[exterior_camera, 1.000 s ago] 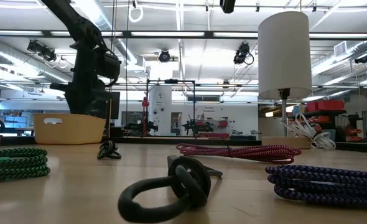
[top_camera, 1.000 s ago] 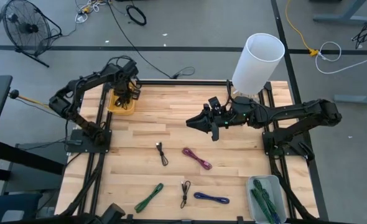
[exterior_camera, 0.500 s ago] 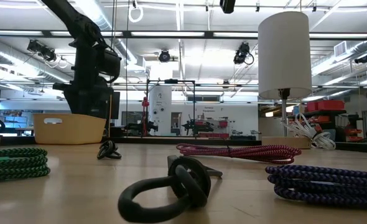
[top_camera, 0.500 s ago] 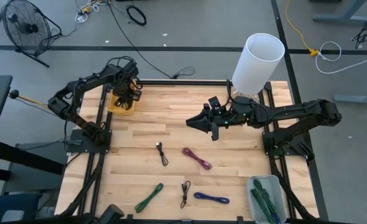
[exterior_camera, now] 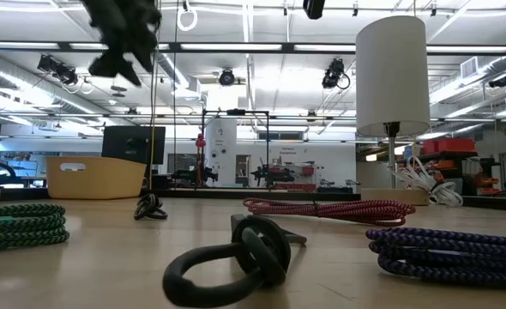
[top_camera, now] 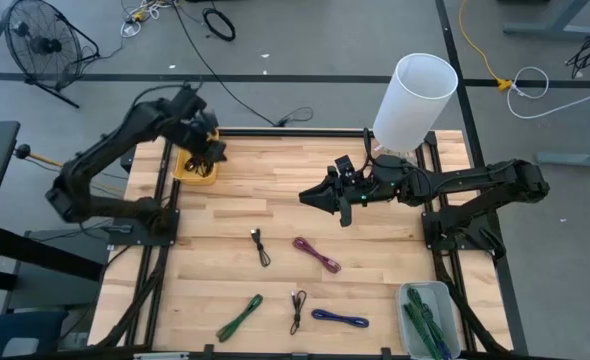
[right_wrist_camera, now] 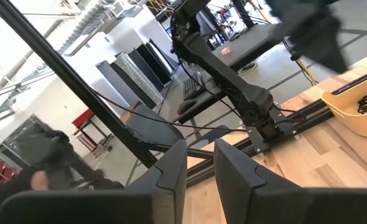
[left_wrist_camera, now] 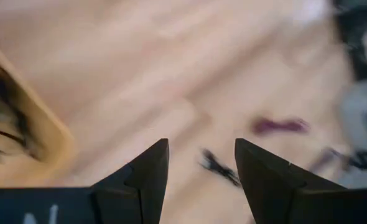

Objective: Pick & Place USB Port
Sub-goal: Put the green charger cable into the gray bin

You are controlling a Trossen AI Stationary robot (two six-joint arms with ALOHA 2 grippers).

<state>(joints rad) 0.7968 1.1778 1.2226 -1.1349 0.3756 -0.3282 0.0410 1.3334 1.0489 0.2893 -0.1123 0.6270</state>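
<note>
Several coiled USB cables lie on the wooden table: a black one (top_camera: 260, 246), a magenta one (top_camera: 317, 254), a green one (top_camera: 239, 317), another black one (top_camera: 297, 308) and a blue one (top_camera: 340, 319). A yellow bin (top_camera: 195, 166) at the far left corner holds dark cables. My left gripper (top_camera: 205, 148) hangs high above this bin, open, with nothing between its fingers (left_wrist_camera: 202, 144). My right gripper (top_camera: 307, 197) waits above the table's middle, its fingers (right_wrist_camera: 199, 168) a little apart and empty.
A tall white cylinder (top_camera: 415, 100) stands at the far right beside the right arm. A clear bin (top_camera: 425, 318) with green cables sits at the near right corner. Bare wood lies between the yellow bin and the right gripper.
My left gripper has risen quickly from inside the yellow bin to well above it, and its arm has swung outward past the table's left edge. The cables on the table and my right arm have stayed still.
</note>
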